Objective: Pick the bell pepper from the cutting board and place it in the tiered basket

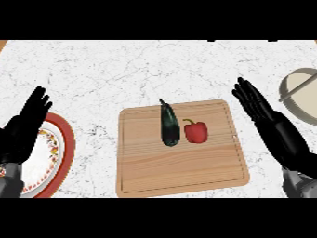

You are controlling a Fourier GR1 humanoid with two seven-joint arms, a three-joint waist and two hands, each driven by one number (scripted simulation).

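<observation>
A red bell pepper lies on the wooden cutting board, in its upper middle. A dark green, long vegetable lies just left of the pepper on the same board. The tiered basket, grey with a cream tray, stands at the right edge of the counter. My right hand is open with straight fingers, to the right of the board and apart from the pepper. My left hand is open, fingers up, at the far left over a plate.
A plate with a red rim and patterned border sits at the lower left, partly under my left hand. The counter is white marble, with wooden strips at its upper corners.
</observation>
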